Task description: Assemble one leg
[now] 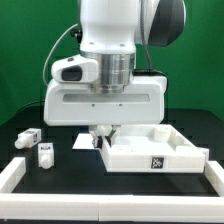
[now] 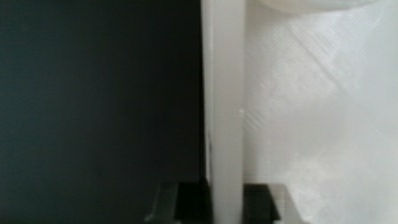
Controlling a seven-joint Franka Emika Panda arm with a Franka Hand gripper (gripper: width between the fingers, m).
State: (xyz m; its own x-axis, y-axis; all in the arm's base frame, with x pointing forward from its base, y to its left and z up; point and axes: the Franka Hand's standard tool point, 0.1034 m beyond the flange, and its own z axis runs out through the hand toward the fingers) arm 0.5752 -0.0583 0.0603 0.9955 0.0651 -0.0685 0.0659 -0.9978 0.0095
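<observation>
Big white arm [image 1: 110, 40] over mid-scene, reaching straight down toward black desk [image 1: 60, 168].

White tray-like tabletop [image 1: 185, 155] toward the exterior view's right. Held level just above desk, open side up, square tag on near wall.

End effector [image 1: 103, 133] down at the tabletop corner toward the exterior view's left. In wrist view, dark fingers [image 2: 182, 202] either side of the upright wall of the tabletop [image 2: 222, 100], pressed to both faces, no gap showing. Read as clamped on that wall, not on a leg.

Two legs loose on desk toward the exterior view's left, well apart from end effector. One leg [image 1: 28, 138] further back, seemingly on its side; another [image 1: 45, 153] nearer the camera, also on its side by the look of it. Near each other, not touching. Nothing in contact with either. Any further legs not made out with certainty.

Handling, judged only: hard plastic, stiff, light, no give under a squeeze. Smooth sides, so probably slippery. Short and chunky, so liable to tip or roll if nudged. Best taken across the body at mid-height, fingers square on opposite sides, clear of whichever end goes into the tabletop. Leg step not yet begun.
</observation>
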